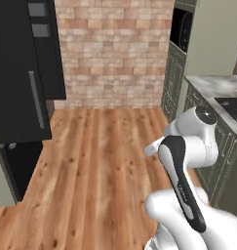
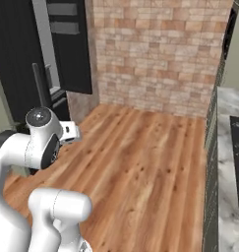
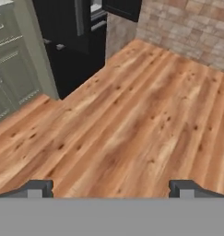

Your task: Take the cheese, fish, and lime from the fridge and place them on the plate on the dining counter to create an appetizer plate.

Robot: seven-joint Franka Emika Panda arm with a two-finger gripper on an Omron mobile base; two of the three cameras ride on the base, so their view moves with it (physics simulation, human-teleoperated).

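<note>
The fridge (image 1: 17, 73) stands tall and black at the left, with a long handle on its front. One of its doors (image 2: 67, 44) is swung open and shows grey bins. In the hand view the fridge (image 3: 72, 41) is at the upper left, some way off across the wooden floor. My gripper (image 3: 111, 189) is open, its two dark fingertips (image 3: 39, 188) wide apart over bare floor with nothing between them. The cheese, fish, lime, plate and dining counter are out of view.
A brick wall (image 1: 115, 49) closes the far end of the wooden floor (image 1: 100, 171). On the right are sage-green cabinets (image 1: 173, 78), a black wall oven (image 1: 181, 29) and a marble counter with a cooktop (image 1: 217, 90). More green cabinets (image 3: 12, 69) stand beside the fridge.
</note>
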